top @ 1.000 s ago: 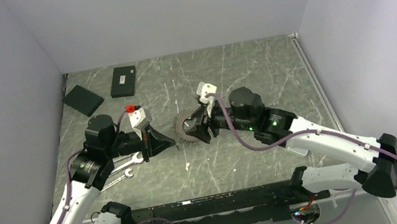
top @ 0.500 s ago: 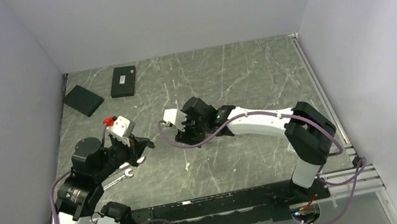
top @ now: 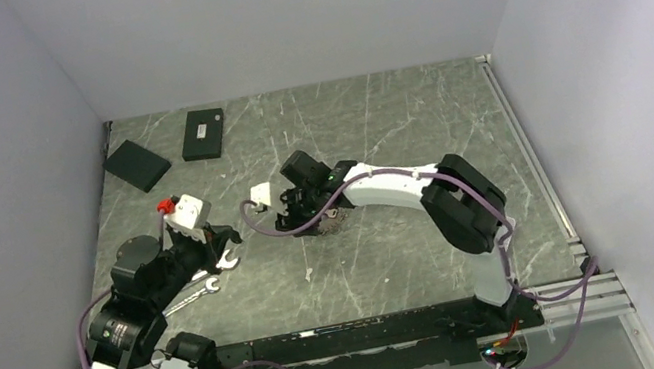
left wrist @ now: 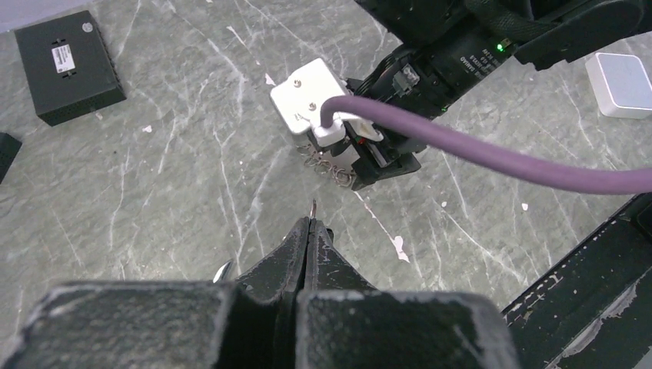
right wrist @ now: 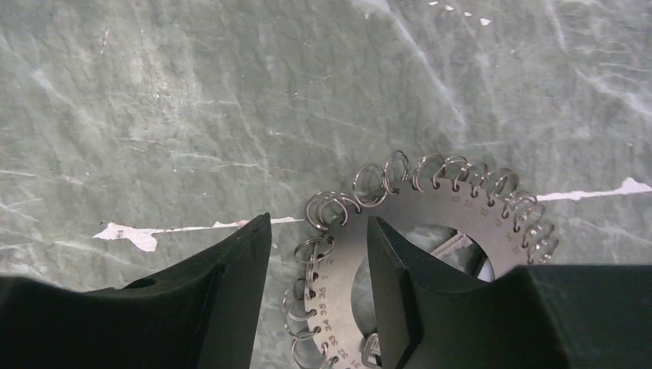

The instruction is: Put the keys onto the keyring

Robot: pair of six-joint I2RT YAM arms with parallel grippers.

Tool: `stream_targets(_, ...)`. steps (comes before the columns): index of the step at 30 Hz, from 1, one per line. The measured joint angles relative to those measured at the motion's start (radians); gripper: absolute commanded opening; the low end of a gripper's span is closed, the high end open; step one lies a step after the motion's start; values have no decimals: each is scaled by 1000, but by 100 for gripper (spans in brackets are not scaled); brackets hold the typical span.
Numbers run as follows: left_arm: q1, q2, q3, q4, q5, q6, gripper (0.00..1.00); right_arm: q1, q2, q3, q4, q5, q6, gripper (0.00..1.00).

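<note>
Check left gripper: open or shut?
Shut. Left wrist view: left gripper fingers pressed together, no gap; thin metal sliver pinched at the tips.

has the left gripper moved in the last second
Yes. The left gripper has drawn back to the left, away from the keyring. Earlier it reached well right of the wrenches; now it ends just by their heads.
</note>
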Motion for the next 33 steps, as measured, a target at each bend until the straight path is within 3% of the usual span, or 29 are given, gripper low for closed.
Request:
stream_targets(6,0,-9,0,-6,-14,0,0,-5,79,48,-41,-1,-36,45)
stream_targets(9,0,-15,0,-5,-18,0,0,-10,96,48,-47,2,-42,35)
stream_targets(13,0,-16,0,-5,-19,0,0,-11,106,49,-46,3,-44,33)
stream_targets(18,0,-22,0,-5,-25,0,0,-11,115,61,-43,12,-48,20)
stream_targets(33,0,-27,0,-5,-35,0,0,-11,129,91,-42,21,-51,21)
